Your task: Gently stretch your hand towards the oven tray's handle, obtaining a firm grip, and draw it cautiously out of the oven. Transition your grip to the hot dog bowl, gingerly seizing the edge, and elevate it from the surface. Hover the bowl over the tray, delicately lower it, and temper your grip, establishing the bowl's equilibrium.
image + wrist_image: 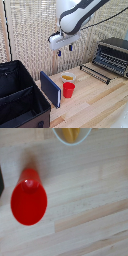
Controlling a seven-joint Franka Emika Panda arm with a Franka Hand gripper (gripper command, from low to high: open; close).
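Observation:
My gripper (pixel 64 50) hangs open and empty high above the table, its two blue-tipped fingers apart. Below it the hot dog bowl (pixel 68 76), small, pale cream with orange-yellow food, stands on the light wood surface (pixel 95 105). In the wrist view only part of the bowl (pixel 72 134) shows at the picture's edge, and no fingers show. The dark oven (pixel 115 55) stands at the exterior view's right. The oven's glass door is folded down open at its front towards the bowl. The door's handle (pixel 94 75) is the long bar on its outer edge.
A red plastic cup (pixel 68 90) stands right next to the bowl on its near side; it also shows in the wrist view (pixel 29 203). A dark blue flat panel (pixel 50 89) leans beside the cup. A black fabric case (pixel 20 95) fills the exterior view's lower left.

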